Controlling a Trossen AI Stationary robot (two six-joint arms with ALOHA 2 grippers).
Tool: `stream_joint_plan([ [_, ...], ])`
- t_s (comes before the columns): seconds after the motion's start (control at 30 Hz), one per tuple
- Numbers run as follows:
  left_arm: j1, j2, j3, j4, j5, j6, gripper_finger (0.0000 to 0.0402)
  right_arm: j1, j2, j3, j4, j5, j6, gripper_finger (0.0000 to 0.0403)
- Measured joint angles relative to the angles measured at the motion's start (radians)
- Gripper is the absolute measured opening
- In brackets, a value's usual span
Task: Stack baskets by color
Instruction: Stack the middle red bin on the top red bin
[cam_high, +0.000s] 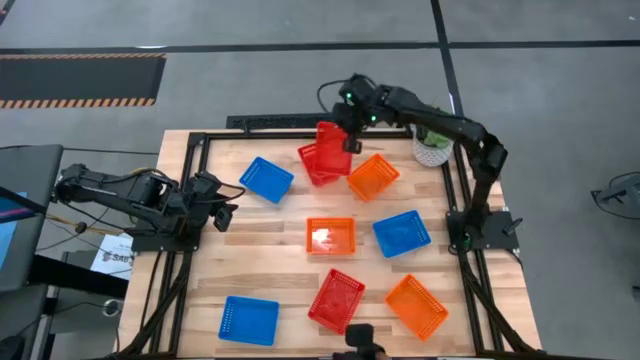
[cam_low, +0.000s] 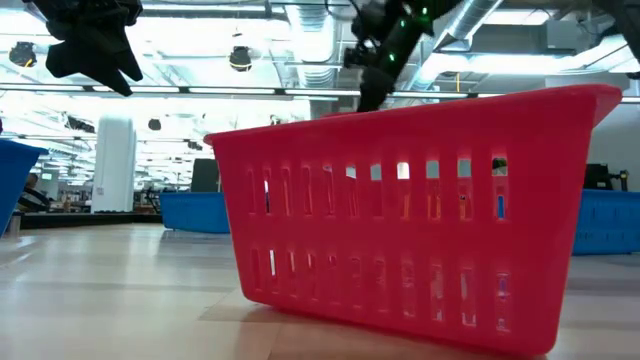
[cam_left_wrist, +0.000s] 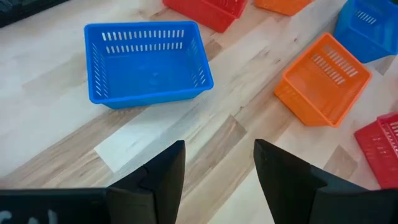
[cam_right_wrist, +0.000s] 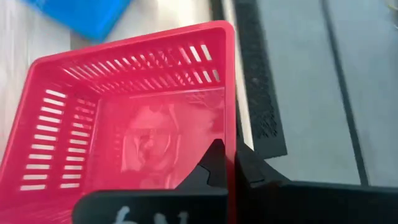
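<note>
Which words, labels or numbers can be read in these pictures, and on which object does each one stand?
"SA…": start of a word on a white sheet at the table's left edge, the rest hidden.
White marks on the left end effector: cut off, unreadable.
White marks on the right end effector: cut off, unreadable.
The baskets carry no text.

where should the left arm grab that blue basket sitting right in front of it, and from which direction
Take the blue basket by one of its thin perforated walls, coming straight down so one finger goes inside and one outside the rim. It sits upright and open-topped, flat on the table, with clear wood around it. The left gripper is open and faces the near long wall, so that wall is probably the easiest.
</note>
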Motion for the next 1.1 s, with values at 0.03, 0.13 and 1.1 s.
stream_joint_plan([
  [0.03, 0.0, 0.0, 0.0, 0.0, -0.006, 0.0, 0.018, -0.012, 0.01, -0.001, -0.009, -0.033, -0.052, 0.0005],
  [0.13, 0.0, 0.0, 0.0, 0.0, -0.019, -0.002, 0.018, -0.012, 0.048, 0.002, -0.009, -0.064, -0.225, 0.0005],
  [1.1, 0.0, 0.0, 0.0, -0.001, -0.026, -0.036, 0.018, -0.095, 0.408, 0.371, -0.111, -0.385, -0.354, 0.0004],
])
